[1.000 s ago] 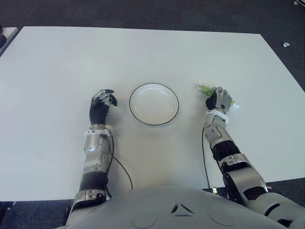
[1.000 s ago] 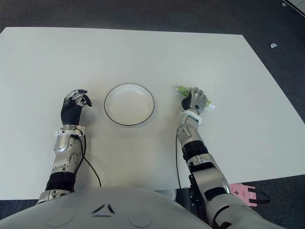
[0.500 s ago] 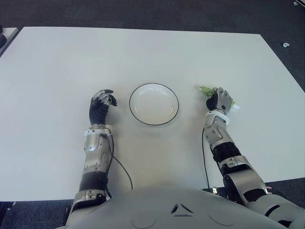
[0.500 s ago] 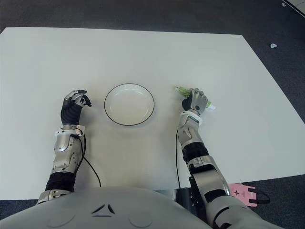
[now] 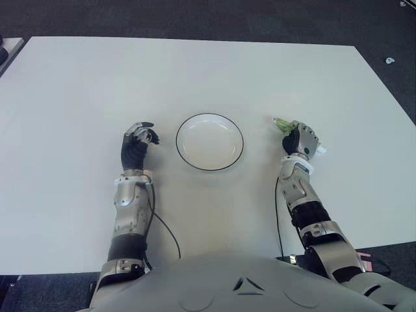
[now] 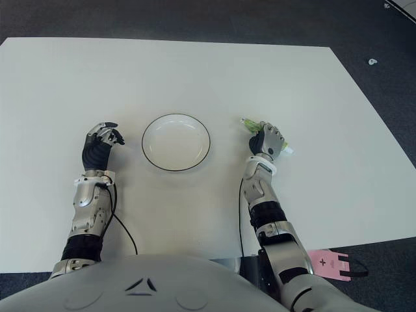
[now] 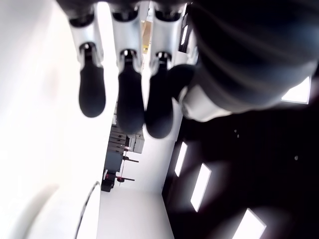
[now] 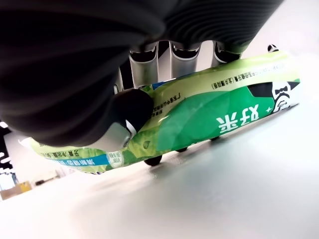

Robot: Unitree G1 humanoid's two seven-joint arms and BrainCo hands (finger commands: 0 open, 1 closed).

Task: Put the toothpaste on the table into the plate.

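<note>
Right wrist view: the right robot hand (image 8: 149,99) has closed around the toothpaste (image 8: 209,112), which sits just above the worktop (image 8: 224,199).

Compared with a second ago, the fingers (image 8: 149,59) wrap the green tube more fully and the wrist has drawn slightly back toward the robot, so the grasp looks secured and the carry can begin. The plate (image 5: 210,142), empty, lies well to that hand's left. On the plate's far side the left robot hand (image 5: 138,143), fingers curled on nothing, has not moved.
</note>
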